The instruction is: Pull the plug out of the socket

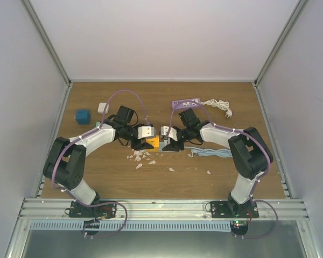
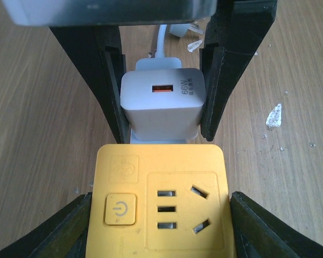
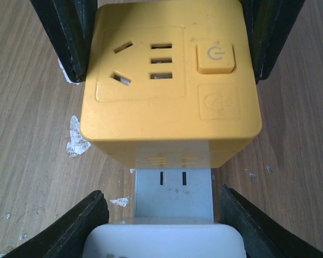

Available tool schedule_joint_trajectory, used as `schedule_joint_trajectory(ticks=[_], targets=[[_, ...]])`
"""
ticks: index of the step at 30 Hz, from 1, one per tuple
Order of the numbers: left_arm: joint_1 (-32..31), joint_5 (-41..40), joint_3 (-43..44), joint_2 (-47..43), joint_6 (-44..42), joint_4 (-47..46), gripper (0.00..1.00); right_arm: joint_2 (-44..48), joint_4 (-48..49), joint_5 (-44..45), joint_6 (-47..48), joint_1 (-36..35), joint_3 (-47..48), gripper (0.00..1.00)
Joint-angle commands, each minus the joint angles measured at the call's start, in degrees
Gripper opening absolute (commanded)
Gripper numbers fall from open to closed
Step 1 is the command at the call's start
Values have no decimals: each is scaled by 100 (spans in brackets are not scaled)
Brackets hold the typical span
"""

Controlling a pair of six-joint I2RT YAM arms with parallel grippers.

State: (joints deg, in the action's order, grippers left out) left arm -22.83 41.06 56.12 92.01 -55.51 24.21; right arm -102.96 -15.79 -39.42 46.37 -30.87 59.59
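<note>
right pincer (image 3: 161, 194) clasping plug (image 2: 161, 107), socket (image 2: 167, 161) just beyond

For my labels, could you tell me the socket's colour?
The socket is yellow, clearest in the right wrist view.

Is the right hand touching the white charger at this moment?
Touching. In the left wrist view, the right hand has its fingers pressed against both sides of the white charger; no gap shows on either side.

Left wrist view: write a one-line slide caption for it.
Left gripper holds the yellow socket while the right gripper grips the white charger beside it.
</note>
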Motion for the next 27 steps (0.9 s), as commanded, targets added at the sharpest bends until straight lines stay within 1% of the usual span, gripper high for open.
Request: schedule_joint_trajectory(ticks=[1,6,13,15,20,27], targets=[[11,1004,285,-254,229,-238,32,-313,94,788,-53,11,5,30],[180,1436,526,-43,698,-135,32,-321,114,836,-45,-15,-9,29],[313,1678,661,67,909,-12,31,-340,104,857,-32,-24,6,29],[310,1664,632,21,777,35,31,-354,95,857,-39,-24,16,29],[264,1304,568,-138,-123,214,30,-367,106,882,-74,-24,26,28],[58,697,181,-493,-842,-84,30,-381,126,914,-127,-25,35,28]])
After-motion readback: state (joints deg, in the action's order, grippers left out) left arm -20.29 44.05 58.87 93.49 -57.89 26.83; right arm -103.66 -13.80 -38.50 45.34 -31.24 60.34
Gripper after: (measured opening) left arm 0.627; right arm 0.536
